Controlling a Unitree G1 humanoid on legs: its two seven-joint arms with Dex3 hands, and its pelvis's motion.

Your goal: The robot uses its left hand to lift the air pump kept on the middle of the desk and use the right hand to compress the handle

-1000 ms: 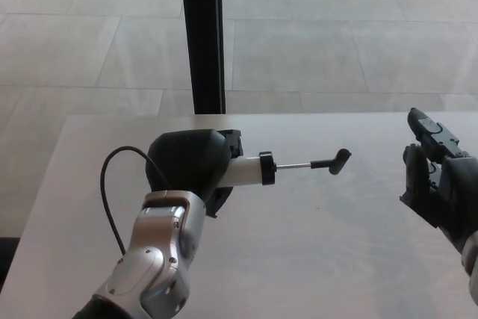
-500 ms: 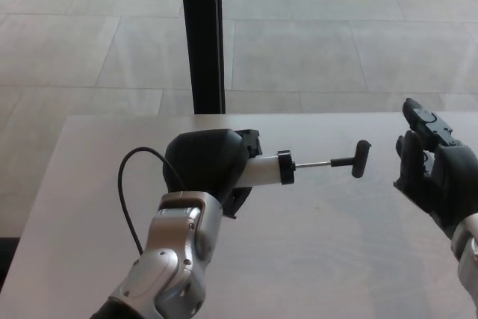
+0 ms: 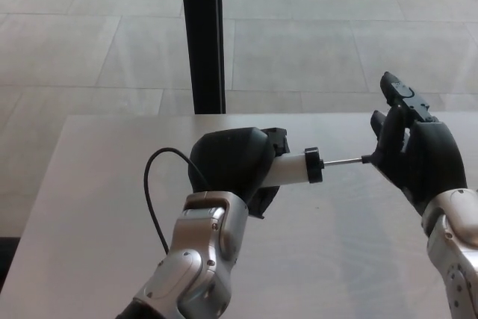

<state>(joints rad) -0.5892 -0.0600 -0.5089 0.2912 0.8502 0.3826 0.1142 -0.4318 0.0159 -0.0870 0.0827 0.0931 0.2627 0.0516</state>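
Note:
The air pump (image 3: 293,169) is held level above the desk (image 3: 89,184), with its white barrel and black end cap pointing right. My left hand (image 3: 231,162) is shut on the barrel's rear part and hides it. A thin metal rod (image 3: 343,161) runs from the cap to my right hand (image 3: 414,158). That hand is open, its fingers upright and its palm at the rod's end. The pump's handle is hidden behind the right hand. A black cable (image 3: 151,199) loops down beside my left wrist.
A black vertical post (image 3: 202,35) stands behind the desk's far edge, in front of a pale tiled floor. My left forearm (image 3: 194,274) crosses the near middle of the desk.
My left hand has carried the pump to the right. My right hand has moved left and up to meet the handle, which now sits hidden at its palm.

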